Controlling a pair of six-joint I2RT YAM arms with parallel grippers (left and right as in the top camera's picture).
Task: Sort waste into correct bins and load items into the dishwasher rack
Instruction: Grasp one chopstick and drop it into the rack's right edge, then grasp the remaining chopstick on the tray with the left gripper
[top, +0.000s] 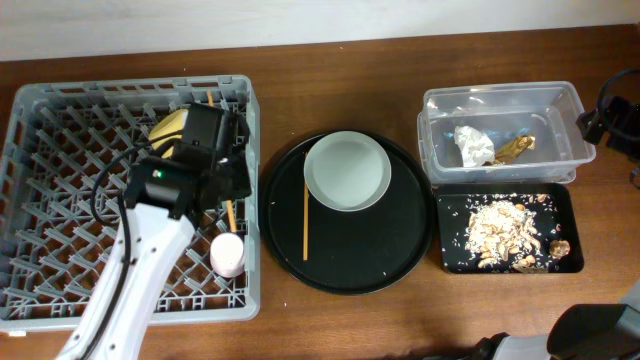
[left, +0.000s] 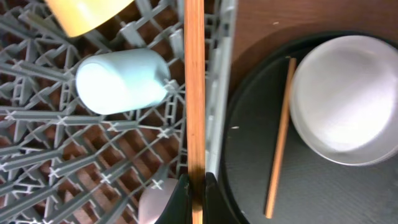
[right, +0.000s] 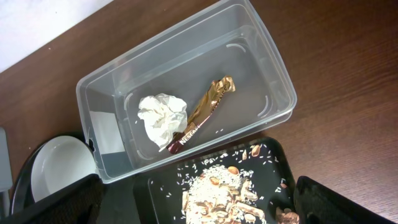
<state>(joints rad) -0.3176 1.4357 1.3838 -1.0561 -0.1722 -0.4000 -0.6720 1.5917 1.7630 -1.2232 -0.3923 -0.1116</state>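
L tool (left: 194, 190) pinches one chopstick (left: 194, 87) over the rack (left: 219, 87) edge, I see 2nd chopstick (left: 280, 137) on round black tray (left: 249, 174) beside plate (left: 348, 93), R tool (right: 199, 200) spread wide.

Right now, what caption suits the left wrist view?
Left tool shut on a chopstick over the rack; second chopstick lies on the round black tray.
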